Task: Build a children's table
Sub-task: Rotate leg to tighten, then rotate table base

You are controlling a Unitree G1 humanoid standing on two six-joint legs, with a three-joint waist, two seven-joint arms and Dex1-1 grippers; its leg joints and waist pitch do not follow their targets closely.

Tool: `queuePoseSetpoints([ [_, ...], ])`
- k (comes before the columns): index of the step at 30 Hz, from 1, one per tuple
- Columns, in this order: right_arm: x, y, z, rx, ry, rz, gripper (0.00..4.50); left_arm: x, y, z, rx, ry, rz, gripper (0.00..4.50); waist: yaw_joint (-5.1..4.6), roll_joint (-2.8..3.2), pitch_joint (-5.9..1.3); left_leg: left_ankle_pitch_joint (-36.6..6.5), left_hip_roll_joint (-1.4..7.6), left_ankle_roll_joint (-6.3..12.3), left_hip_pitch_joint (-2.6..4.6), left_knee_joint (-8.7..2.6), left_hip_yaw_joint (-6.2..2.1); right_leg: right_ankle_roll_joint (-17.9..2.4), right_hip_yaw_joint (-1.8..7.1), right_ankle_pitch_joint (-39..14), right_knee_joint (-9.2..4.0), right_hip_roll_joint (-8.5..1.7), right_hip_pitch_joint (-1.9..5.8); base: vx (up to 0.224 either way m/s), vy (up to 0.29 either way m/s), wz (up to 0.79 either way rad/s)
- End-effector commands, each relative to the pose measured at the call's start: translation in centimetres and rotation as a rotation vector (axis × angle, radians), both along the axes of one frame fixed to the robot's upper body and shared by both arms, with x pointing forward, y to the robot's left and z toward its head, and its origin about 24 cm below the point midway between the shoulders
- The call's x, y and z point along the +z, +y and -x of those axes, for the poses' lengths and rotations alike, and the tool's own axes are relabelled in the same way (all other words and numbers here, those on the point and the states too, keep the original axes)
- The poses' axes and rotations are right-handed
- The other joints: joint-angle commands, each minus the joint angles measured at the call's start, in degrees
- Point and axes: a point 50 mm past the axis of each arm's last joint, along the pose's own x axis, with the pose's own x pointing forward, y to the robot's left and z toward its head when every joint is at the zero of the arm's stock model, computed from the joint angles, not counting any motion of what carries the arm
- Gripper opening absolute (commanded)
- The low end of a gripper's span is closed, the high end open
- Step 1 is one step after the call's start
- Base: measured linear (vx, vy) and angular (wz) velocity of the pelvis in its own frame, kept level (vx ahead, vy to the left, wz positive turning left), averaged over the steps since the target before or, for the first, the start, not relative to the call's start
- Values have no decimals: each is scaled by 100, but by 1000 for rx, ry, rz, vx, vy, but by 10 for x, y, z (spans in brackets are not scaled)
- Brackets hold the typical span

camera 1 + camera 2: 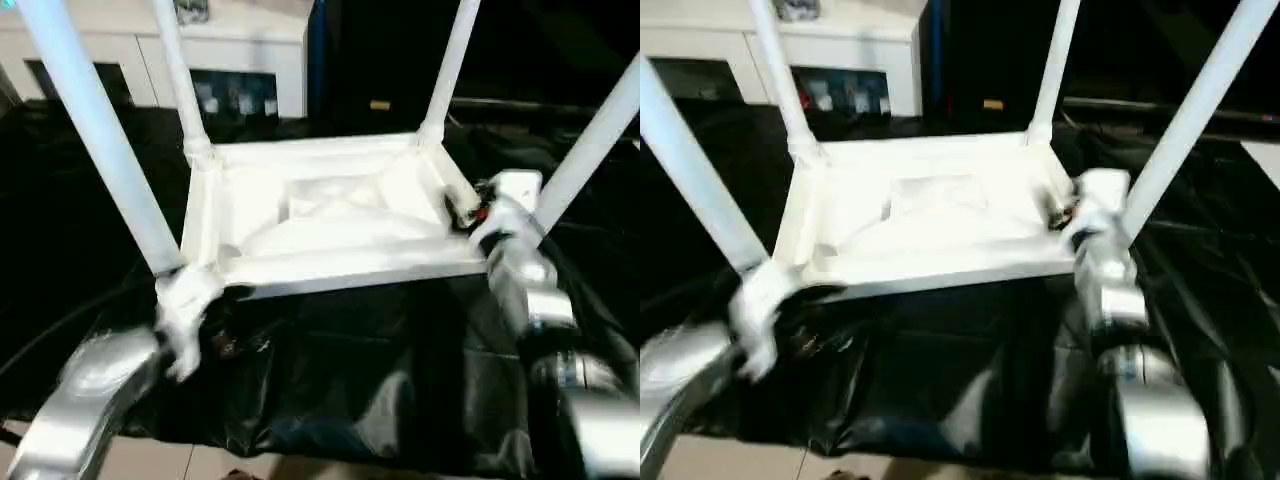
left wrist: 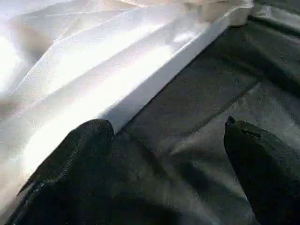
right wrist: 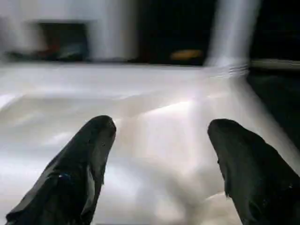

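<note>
The children's table (image 1: pixel 330 215) is seen upside down on black sheeting (image 1: pixel 350 370), legs up. The left gripper (image 2: pixel 168 136) is spread wide at its seven-o'clock corner, the right gripper (image 3: pixel 161 136) likewise at three o'clock; nothing is held.

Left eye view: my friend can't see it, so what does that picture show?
A white table lies upside down on a black sheet, with all four legs sticking up. The robot's silver arms reach in from both sides; the left gripper is by the near left corner and the right gripper at the right edge.
</note>
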Motion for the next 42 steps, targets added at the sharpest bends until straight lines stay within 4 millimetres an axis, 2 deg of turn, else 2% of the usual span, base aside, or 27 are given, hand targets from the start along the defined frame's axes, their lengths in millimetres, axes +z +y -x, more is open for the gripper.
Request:
queuePoseSetpoints([
  [1, 6, 9, 6, 122, -15, 6, 358, 6, 9, 4, 8, -24, -4, 440, 35, 88, -369, -1756, 148, 230, 101, -424, -16, -1242, 180, -1163, -408, -187, 221, 0, 0, 0],
  [3, -1, 12, 25, 252, 8, 30, 358, 5, 21, 18, 19, -9, -11, 440, 98, 74, -354, -1905, 157, 207, 149, -420, -5, -1204, 190, -1325, -445, -180, 201, 0, 0, 0],
  [4, -5, 11, 35, 302, 23, 41, 358, 8, 27, 22, 40, -18, -4, 440, 100, 77, -308, -2102, 168, 158, 127, -463, -14, -1133, 196, -1616, -461, -186, 200, 0, 0, 0],
  [7, -9, 6, 55, 377, 57, 61, 358, 16, 46, 24, 148, -77, 16, 440, 173, 83, -258, -2697, 165, -44, 210, -477, -25, -835, 225, -2503, -579, -198, 114, 0, 0, 0],
  [12, -10, 0, 68, 381, 110, 62, 358, 22, 65, 21, 281, -129, 30, 440, 148, 54, -211, -3031, 119, -182, 229, -485, -86, -394, 190, -3512, -694, -212, 71, -10, 0, -1],
  [15, -17, -6, 78, 346, 173, 106, 358, 32, 74, 4, 408, -243, 63, 440, 102, 56, -184, -3274, 63, -246, 294, -432, -125, -107, 89, -4105, -826, -211, 19, -55, 3, -2],
  [16, -18, -7, 79, 335, 184, 109, 358, 34, 72, 1, 405, -256, 76, 440, 91, 66, -176, -3334, 64, -249, 293, -444, -139, -61, 54, -4178, -858, -211, 39, -66, 17, -8],
  [17, -19, -7, 79, 324, 190, 113, 358, 35, 69, -3, 404, -265, 88, 440, 49, 133, -157, -3665, 96, -286, 323, -494, -193, -71, -57, -4101, -873, -194, 77, -66, 17, -8],
  [18, -21, -9, 78, 303, 195, 121, 358, 36, 66, -7, 401, -273, 97, 440, 13, 119, -161, -3779, 109, -289, 290, -526, -217, -56, -110, -3982, -871, -184, 140, -57, 42, -18],
  [19, -24, -11, 75, 258, 217, 126, 358, 38, 62, -15, 415, -288, 108, 440, 4, 191, -114, -4284, 177, -335, 332, -640, -263, -114, -221, -3694, -867, -124, 184, -62, 52, -16],
  [20, -25, -12, 75, 247, 223, 126, 358, 38, 62, -17, 420, -292, 111, 440, 3, 286, -93, -4880, 285, -385, 256, -864, -288, -272, -329, -3045, -612, -38, 357, -62, 52, -16],
  [21, -25, -12, 74, 234, 225, 133, 358, 38, 61, -20, 422, -297, 113, 440, 28, 294, -105, -5053, 367, -388, 113, -1019, -264, -376, -304, -2502, -286, -30, 538, -105, 37, -9],
  [22, -26, -13, 73, 224, 231, 138, 358, 38, 59, -21, 420, -298, 118, 440, 266, 264, -152, -5201, 476, -379, -186, -1264, -170, -397, -94, -1513, 448, -78, 786, -111, -12, -1],
  [23, -27, -13, 72, 206, 242, 147, 358, 39, 57, -24, 414, -300, 127, 440, 313, 201, -95, -5056, 445, -341, -142, -1302, -53, -312, 73, -1762, 517, -67, 644, -111, -12, -1],
  [24, -28, -13, 71, 196, 249, 161, 358, 39, 53, -26, 395, -303, 140, 440, 236, -180, -136, -3589, -16, -355, 462, -306, -32, 118, 254, -4783, -679, -403, -110, 1, -76, 3],
  [25, -29, -13, 70, 187, 255, 171, 358, 38, 50, -27, 376, -300, 151, 440, 113, -245, -96, -1683, -186, -88, 493, 579, -130, 93, 352, -6652, -1139, -843, -290, 50, -45, -30],
  [26, -30, -13, 69, 171, 264, 180, 358, 38, 48, -29, 362, -297, 154, 440, 248, -50, -185, -956, 12, -120, -37, -34, -338, -134, 304, -5365, -721, -810, 379, 50, -45, -30],
  [27, -31, -14, 69, 153, 270, 185, 358, 37, 46, -31, 360, -299, 152, 440, 285, 28, -252, -1136, 82, -185, -1, -264, -332, -260, 199, -4258, -602, -565, 375, 37, 27, -37],
  [28, -32, -14, 68, 135, 271, 188, 358, 37, 45, -33, 368, -298, 152, 440, 220, 79, -248, -1953, 73, -276, 118, -351, -293, -460, 106, -3149, -454, -255, 216, 0, 0, 0],
  [29, -32, -14, 66, 110, 268, 187, 358, 34, 46, -37, 413, -290, 115, 440, 198, 133, -247, -2402, 107, -279, 229, -401, -271, -746, 125, -2561, -460, -256, 180, 0, 0, 0],
  [30, -32, -14, 66, 106, 268, 187, 358, 34, 47, -38, 424, -289, 101, 440, 174, 129, -235, -2486, 101, -274, 213, -415, -267, -817, 118, -2412, -474, -255, 211, 0, 0, 0],
  [31, -32, -12, 65, 104, 267, 180, 358, 31, 48, -41, 470, -279, 73, 440, 132, 82, -178, -2799, 90, -242, 192, -455, -264, -685, 68, -2883, -540, -265, 238, 0, 0, 0],
  [33, -32, -8, 65, 110, 265, 172, 358, 32, 49, -44, 506, -300, 60, 440, 90, 36, -166, -2957, 63, -252, 237, -423, -259, -520, 54, -3368, -633, -288, 200, 0, 0, 0],
  [34, -32, -7, 65, 114, 265, 172, 358, 32, 48, -44, 505, -297, 83, 440, 85, 42, -174, -2925, 49, -248, 233, -414, -275, -395, 37, -3655, -681, -326, 220, 0, 0, 0],
  [36, -32, -5, 64, 117, 265, 171, 358, 32, 47, -45, 511, -297, 88, 440, 77, 63, -199, -2777, 79, -223, 199, -450, -289, -385, 20, -3467, -689, -344, 274, 0, 0, 0],
  [38, -33, -2, 63, 122, 266, 174, 358, 32, 46, -45, 516, -297, 98, 440, 66, 71, -222, -2559, 112, -158, 179, -497, -275, -574, 28, -2785, -647, -327, 299, 0, 0, 0],
  [42, -33, -1, 63, 125, 264, 179, 358, 32, 48, -42, 545, -306, 80, 440, 68, 18, -211, -2526, 110, -119, 208, -490, -219, -701, 50, -2700, -639, -325, 267, 0, 0, 0],
])
